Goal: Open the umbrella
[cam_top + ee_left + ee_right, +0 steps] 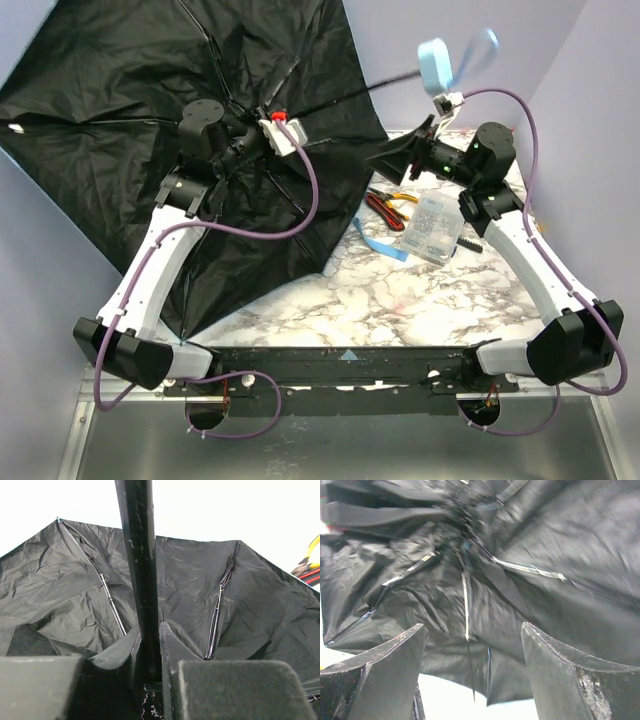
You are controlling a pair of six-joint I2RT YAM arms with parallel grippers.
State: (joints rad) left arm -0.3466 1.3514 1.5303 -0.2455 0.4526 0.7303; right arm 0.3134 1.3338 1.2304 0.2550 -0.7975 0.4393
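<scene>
The umbrella (120, 110) is spread open at the left, on its side, with its black inside facing me. Its thin black shaft (350, 95) runs up and right to the light-blue handle (435, 62) and wrist loop, held in the air. My left gripper (255, 125) is shut on the shaft near the canopy's hub; in the left wrist view the shaft (140, 580) stands clamped between the pads (172, 655). My right gripper (385, 158) is open and empty, just right of the canopy edge and below the shaft. In the right wrist view its fingers (555, 670) face the black fabric and ribs (466, 605).
Red and yellow-handled tools (390, 203) and a clear plastic case (435, 228) lie on the marble table (380, 300) under my right arm. A blue strip (385, 246) lies beside them. The canopy covers the table's left part and overhangs its edge.
</scene>
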